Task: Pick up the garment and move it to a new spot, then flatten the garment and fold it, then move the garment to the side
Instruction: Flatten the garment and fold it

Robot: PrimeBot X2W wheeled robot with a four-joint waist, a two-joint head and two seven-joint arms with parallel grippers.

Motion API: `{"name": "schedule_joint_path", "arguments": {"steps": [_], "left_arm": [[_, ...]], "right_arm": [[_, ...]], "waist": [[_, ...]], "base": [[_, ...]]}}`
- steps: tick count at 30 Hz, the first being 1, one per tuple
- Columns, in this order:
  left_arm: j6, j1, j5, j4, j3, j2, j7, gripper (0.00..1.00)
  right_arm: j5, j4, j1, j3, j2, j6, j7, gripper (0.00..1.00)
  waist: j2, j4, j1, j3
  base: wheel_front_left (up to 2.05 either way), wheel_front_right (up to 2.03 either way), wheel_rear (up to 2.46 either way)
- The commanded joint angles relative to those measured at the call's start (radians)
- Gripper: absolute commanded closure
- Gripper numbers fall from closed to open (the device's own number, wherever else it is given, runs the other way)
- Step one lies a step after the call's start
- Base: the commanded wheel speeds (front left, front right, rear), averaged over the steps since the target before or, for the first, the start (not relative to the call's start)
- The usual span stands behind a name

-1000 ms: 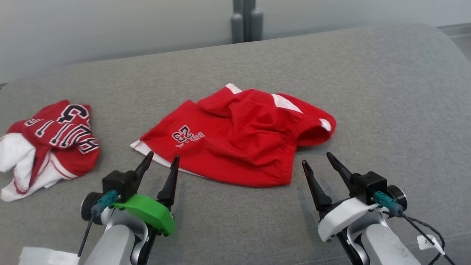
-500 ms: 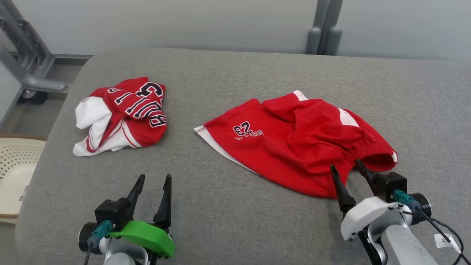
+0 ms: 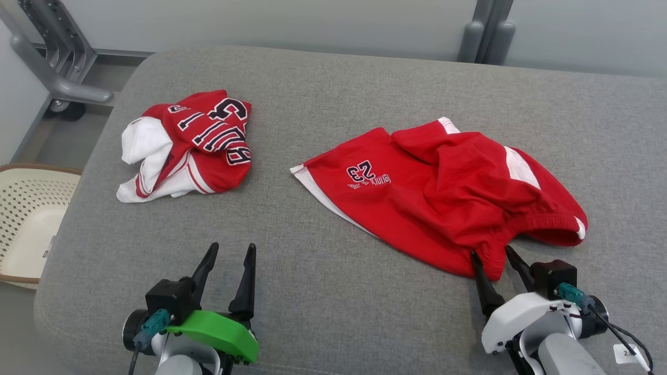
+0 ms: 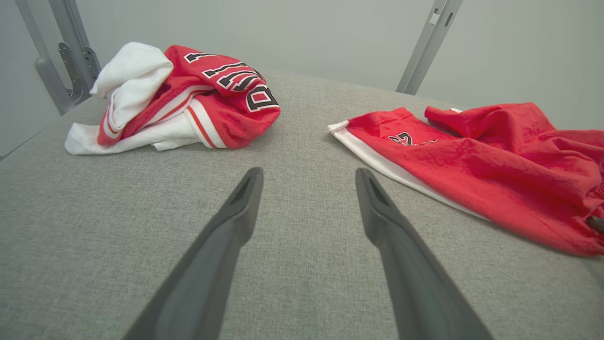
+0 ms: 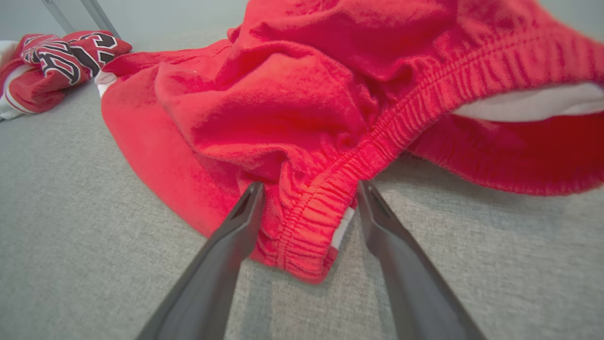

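Red shorts (image 3: 443,192), crumpled jersey (image 3: 190,143) well apart, cream basket (image 3: 23,195) at left

Left claw (image 3: 232,246) at lower left, fingers spread wide, pointing forward. Right claw (image 3: 490,251) at lower right, fingers equally spread, angled leftward.

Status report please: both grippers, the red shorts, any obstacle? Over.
Right gripper open, astride the waistband corner of the shorts, not yet closed. Left gripper open above bare cushion. Jersey lies apart at left, nothing in the way.
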Motion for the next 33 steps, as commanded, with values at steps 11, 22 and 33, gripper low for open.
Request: {"name": "schedule_joint_path", "arguments": {"steps": [11,22,33], "left_arm": [[-0.003,-0.022,-0.015,0.004,-0.010,-0.007,0.000,0.00],[-0.003,-0.026,-0.010,-0.004,-0.013,-0.013,0.000,0.00],[-0.003,-0.114,-0.040,0.029,-0.155,-0.023,0.000,0.00]], "right_arm": [[0.054,0.008,-0.089,0.016,-0.034,-0.001,-0.003,1.00],[0.054,-0.151,-0.152,-0.036,-0.079,-0.001,-0.003,1.00],[-0.120,0.302,-0.470,-0.023,-0.246,-0.001,0.007,0.96]], "waist": [[0.0000,0.012,0.0000,0.033],[0.0000,-0.022,0.0000,0.058],[0.0000,0.085,0.0000,0.128]], "base": [[0.00,0.00,0.00],[0.00,0.00,0.00],[0.00,0.00,0.00]]}}
